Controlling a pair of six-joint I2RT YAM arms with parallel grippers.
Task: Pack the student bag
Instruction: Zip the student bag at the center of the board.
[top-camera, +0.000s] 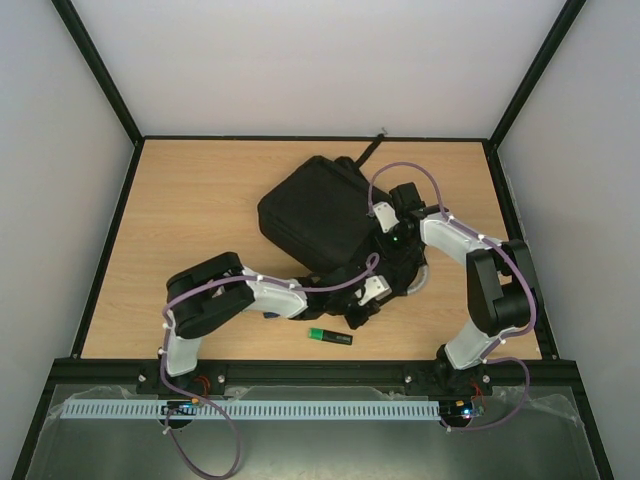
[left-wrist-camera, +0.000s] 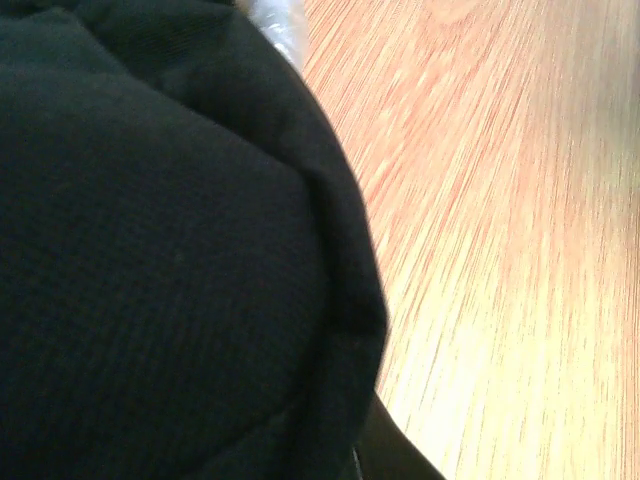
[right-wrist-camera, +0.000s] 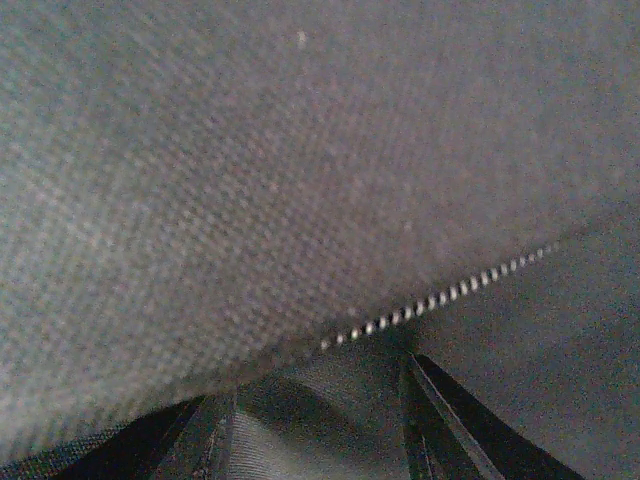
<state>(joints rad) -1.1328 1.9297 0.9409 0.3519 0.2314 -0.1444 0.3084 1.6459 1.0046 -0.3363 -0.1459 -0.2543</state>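
From above, the student bag (top-camera: 315, 215) lies flat on the worktop (top-camera: 200, 200), turned askew, and both arms reach to its near right corner. The left end effector (top-camera: 360, 312) sits at the bag's near edge and the right end effector (top-camera: 398, 262) just beside it on the bag's right. A green marker (top-camera: 330, 337) lies apart from the bag on its near side, not yet packed. The left wrist view is half filled by a rounded bulge of the bag's black fabric with bare worktop beyond; that end effector is pressed together, but what it pinches, if anything, cannot be told. In the right wrist view the fingers (right-wrist-camera: 445, 425) stand partway apart with a ribbed fold of the bag between them, apparently pinched, just below a run of zip teeth (right-wrist-camera: 440, 296). The step looks like getting the bag open; next, one hold must keep the fabric taut while the zip is parted.
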